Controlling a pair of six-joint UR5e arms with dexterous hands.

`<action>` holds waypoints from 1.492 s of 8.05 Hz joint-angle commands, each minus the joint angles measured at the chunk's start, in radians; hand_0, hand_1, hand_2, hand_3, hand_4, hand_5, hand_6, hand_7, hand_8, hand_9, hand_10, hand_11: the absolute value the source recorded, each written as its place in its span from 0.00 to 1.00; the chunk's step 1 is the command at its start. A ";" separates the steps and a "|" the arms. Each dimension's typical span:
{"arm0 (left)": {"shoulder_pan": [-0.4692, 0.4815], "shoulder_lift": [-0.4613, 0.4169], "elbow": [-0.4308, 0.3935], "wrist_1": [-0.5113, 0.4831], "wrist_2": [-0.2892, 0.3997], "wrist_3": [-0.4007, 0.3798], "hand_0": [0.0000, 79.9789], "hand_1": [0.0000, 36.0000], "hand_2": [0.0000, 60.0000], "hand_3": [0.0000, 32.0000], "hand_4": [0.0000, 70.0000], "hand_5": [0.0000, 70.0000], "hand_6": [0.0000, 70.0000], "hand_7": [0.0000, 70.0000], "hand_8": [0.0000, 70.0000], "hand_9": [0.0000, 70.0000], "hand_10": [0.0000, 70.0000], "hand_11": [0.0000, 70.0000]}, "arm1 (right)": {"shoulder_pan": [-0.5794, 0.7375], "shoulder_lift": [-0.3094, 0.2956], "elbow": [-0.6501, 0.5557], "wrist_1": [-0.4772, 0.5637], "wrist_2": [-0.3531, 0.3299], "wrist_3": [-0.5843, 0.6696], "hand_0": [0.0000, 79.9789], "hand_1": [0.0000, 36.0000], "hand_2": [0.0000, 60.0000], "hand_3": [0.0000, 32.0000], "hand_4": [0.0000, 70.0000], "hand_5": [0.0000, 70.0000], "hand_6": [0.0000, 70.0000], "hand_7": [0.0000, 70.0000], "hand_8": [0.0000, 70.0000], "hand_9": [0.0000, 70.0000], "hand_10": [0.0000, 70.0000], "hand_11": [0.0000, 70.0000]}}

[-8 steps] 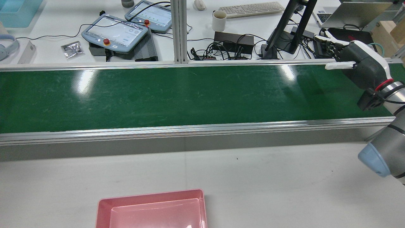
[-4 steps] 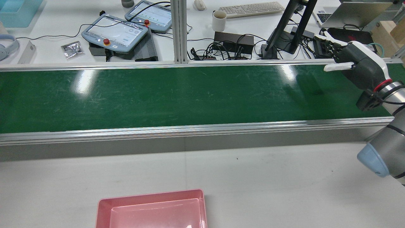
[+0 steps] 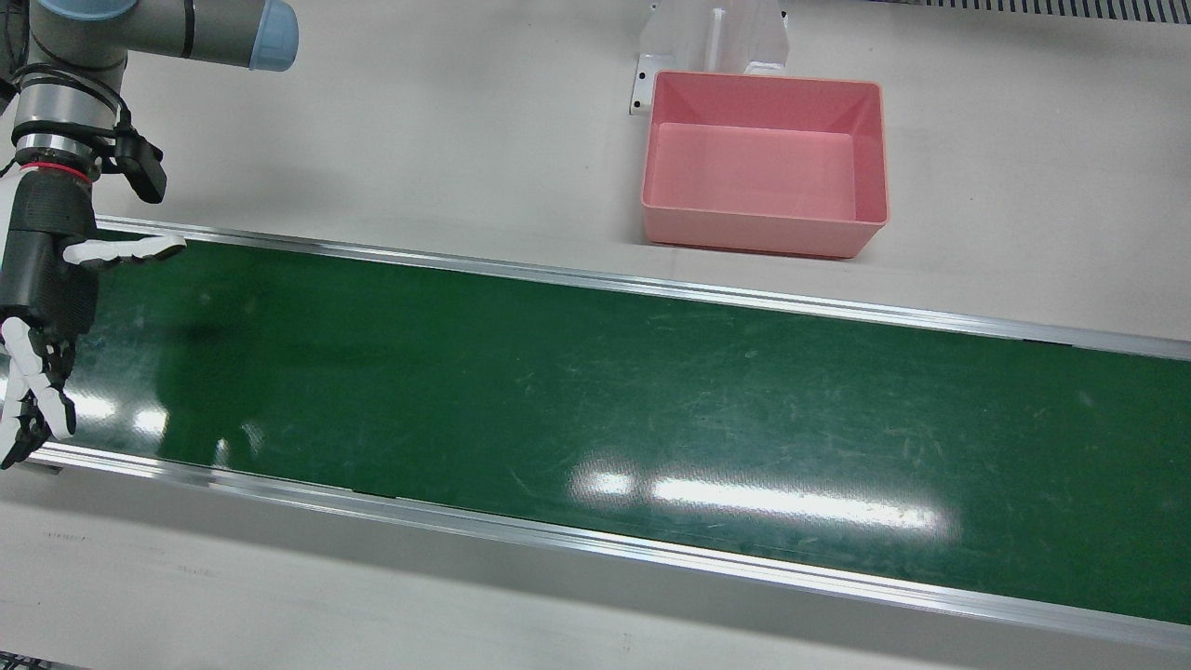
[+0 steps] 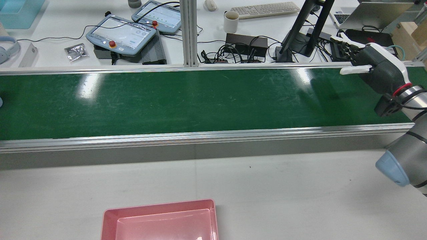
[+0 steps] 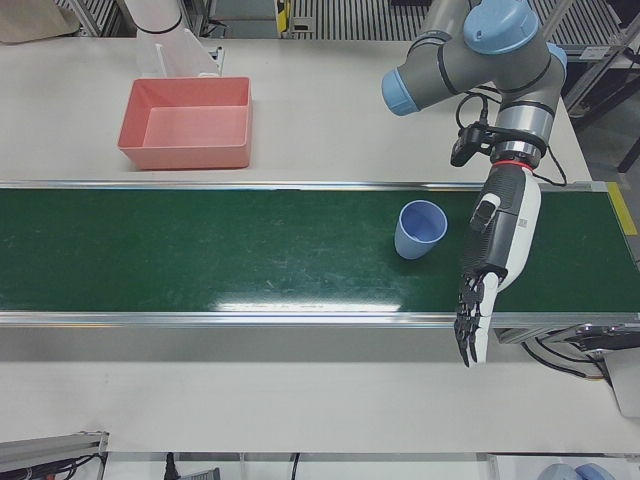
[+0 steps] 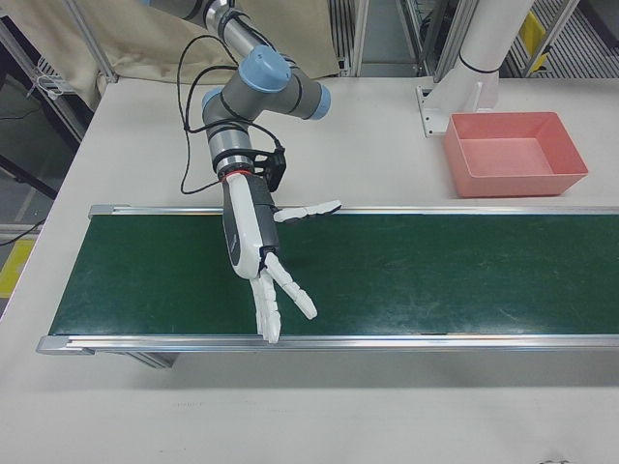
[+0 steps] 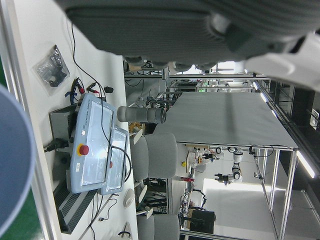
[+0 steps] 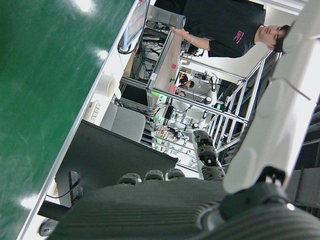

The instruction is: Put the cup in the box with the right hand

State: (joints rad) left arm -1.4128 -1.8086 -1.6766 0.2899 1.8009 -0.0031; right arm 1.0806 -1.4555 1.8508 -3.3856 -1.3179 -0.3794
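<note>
While waiting for the cup (image 5: 420,230): hold the right hand (image 6: 253,253) low and wide open above the green surface (image 5: 200,250), ready to wrap round the cup's side.
Cup: blue, upright, mouth up, on the green surface at the left arm's end, well apart from the right hand.
Good grab: probably round the middle of the cup, not the rim; squeeze softly, lift straight up, no tipping.
Box (image 5: 185,152): pink, nothing inside, on the white surface just beside the green one; lower the cup right in, then let go.
Right hand pose: fingers (image 6: 295,292) spread apart, holding nothing; stretched long across the green surface, thumb out sideways toward the box end.
Left hand (image 5: 497,250): just beside the cup, not touching; fingers straight, holding nothing.
</note>
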 commanded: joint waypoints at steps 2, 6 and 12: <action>0.000 0.000 0.000 0.000 0.000 0.000 0.00 0.00 0.00 0.00 0.00 0.00 0.00 0.00 0.00 0.00 0.00 0.00 | -0.002 0.004 -0.001 0.000 0.000 -0.001 0.60 0.38 0.02 0.00 0.01 0.05 0.01 0.00 0.00 0.01 0.00 0.00; 0.000 0.000 0.000 0.000 0.000 0.000 0.00 0.00 0.00 0.00 0.00 0.00 0.00 0.00 0.00 0.00 0.00 0.00 | -0.011 0.004 -0.007 0.011 0.075 0.059 0.60 0.38 0.04 0.00 0.00 0.05 0.01 0.00 0.00 0.00 0.00 0.00; 0.000 0.000 0.000 0.000 0.000 0.000 0.00 0.00 0.00 0.00 0.00 0.00 0.00 0.00 0.00 0.00 0.00 0.00 | -0.027 0.018 0.001 0.018 0.077 0.060 0.60 0.37 0.00 0.00 0.00 0.05 0.00 0.00 0.00 0.01 0.00 0.00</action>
State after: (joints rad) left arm -1.4128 -1.8086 -1.6760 0.2899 1.8009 -0.0030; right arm 1.0607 -1.4435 1.8511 -3.3685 -1.2417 -0.3165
